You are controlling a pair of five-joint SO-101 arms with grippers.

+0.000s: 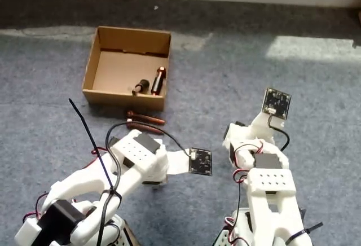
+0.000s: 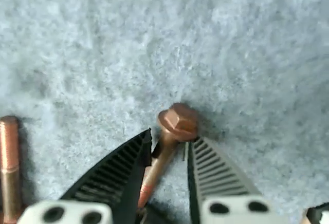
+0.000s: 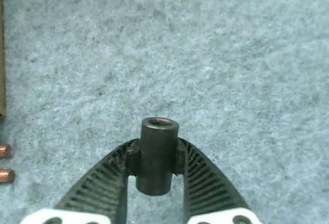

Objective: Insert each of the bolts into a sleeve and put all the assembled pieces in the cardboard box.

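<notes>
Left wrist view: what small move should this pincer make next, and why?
Probably close the left pincer on the copper hex-head bolt: its shank lies between the open jaws, not yet gripped. The right pincer holds the dark cylindrical sleeve.

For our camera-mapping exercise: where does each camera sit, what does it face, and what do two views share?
High: fixed overhead, looking down at cardboard box, left arm, right arm.
Left wrist: arm-mounted, facing carpet; left gripper straddles a bolt.
Right wrist: arm-mounted, facing carpet; right gripper clamps a sleeve.
Shared: high and left wrist show loose bolts.
</notes>
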